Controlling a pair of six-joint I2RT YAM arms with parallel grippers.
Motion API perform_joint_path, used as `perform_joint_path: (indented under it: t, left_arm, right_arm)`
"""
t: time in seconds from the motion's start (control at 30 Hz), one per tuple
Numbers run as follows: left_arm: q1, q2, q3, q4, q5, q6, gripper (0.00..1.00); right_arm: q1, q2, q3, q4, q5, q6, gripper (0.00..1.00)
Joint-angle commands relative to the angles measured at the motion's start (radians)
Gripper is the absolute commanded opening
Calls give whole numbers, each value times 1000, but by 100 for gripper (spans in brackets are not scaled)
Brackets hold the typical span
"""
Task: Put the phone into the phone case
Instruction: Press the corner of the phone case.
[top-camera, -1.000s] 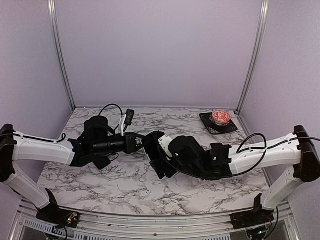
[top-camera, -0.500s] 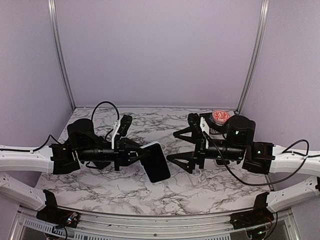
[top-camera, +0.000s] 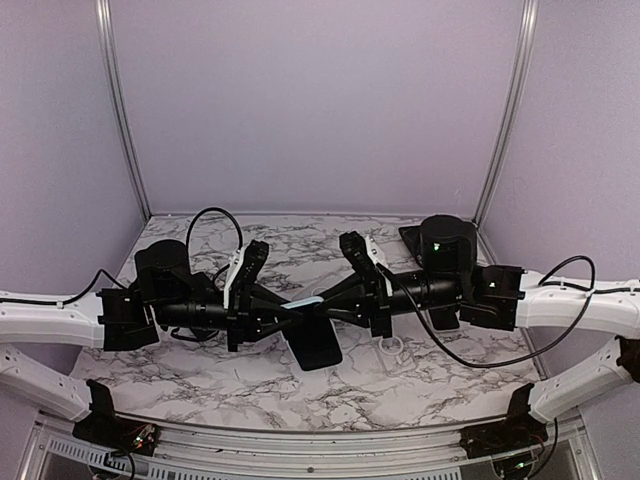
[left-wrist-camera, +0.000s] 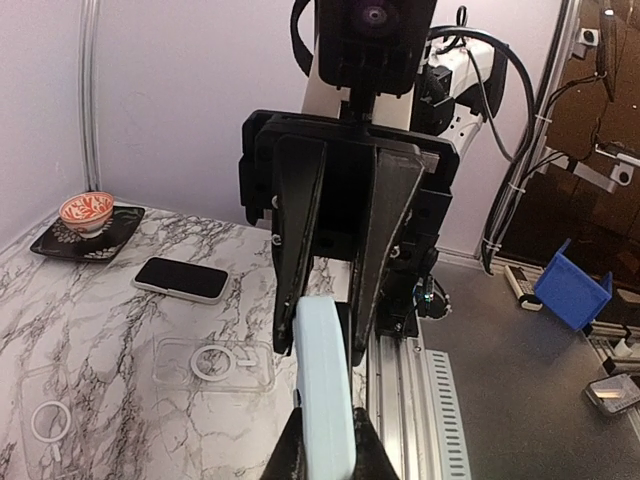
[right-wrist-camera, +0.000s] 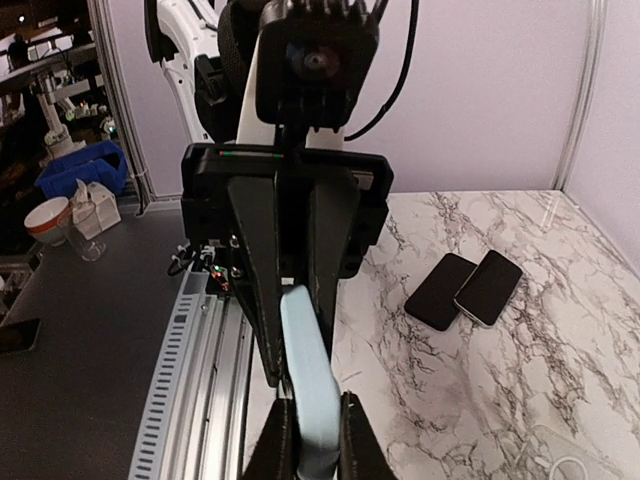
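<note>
Left hand (top-camera: 292, 310) and right hand (top-camera: 322, 300) meet mid-air, both clamped.

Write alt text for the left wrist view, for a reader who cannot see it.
A light blue phone, seen edge-on, is gripped by the left claw at the bottom and by the right claw facing it. Behind, on the marble table, lie a dark phone, two clear cases and a red bowl on a dark saucer.
</note>
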Motion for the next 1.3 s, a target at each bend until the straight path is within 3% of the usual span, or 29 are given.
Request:
perform_joint_path:
  t: [0.0,0.2,0.23,0.3,0.33,0.4,0.47,0.53,0.67,0.83,0.9,0.93,0.97,1.13,1.2,1.27]
  left_arm:
    - [-6,-32,50,52,8,20,0]
    - [-9,-35,50,49,1,24,0]
    - [-9,-36,50,48,-3,26,0]
    - [-9,-43,50,48,-13,27,0]
    - [-9,-47,47,49,-15,27,0]
    - [-9,-55,45,48,-19,33,0]
    - [-9,-56,45,48,-21,33,0]
    - [-9,-53,44,46,-20,30,0]
    - [-9,-49,45,44,-15,27,0]
    - [-9,-48,45,42,-44,25,3]
    - [-9,-47,36,41,-79,24,54]
    - [-9,-46,30,42,-78,32,69]
    - [-9,-42,23,42,-74,38,75]
    - [-10,-6,23,43,-86,38,75]
    - [-14,15,38,42,-87,37,66]
    - [-18,25,47,44,-96,38,49]
  right_arm:
    - [3,-5,25,-18,-12,-7,0]
    - [2,-4,27,-41,38,13,0]
    - [2,-1,30,-54,44,12,4]
    - [2,3,24,-81,27,7,53]
    - [2,5,14,-88,19,3,66]
    - [2,11,-12,-90,31,8,71]
    - [2,29,-28,-100,28,13,65]
    - [2,42,-36,-100,20,22,51]
    - [3,49,-35,-83,7,25,0]
    - [3,15,-46,-43,23,33,0]
    - [1,-15,-54,-7,34,48,0]
    - [0,-32,-58,18,42,58,0]
    - [0,-50,-60,43,50,71,0]
    - [-2,-96,-56,191,61,134,0]
    - [-1,-84,-53,237,53,146,0]
    - [-1,-73,-53,271,44,155,0]
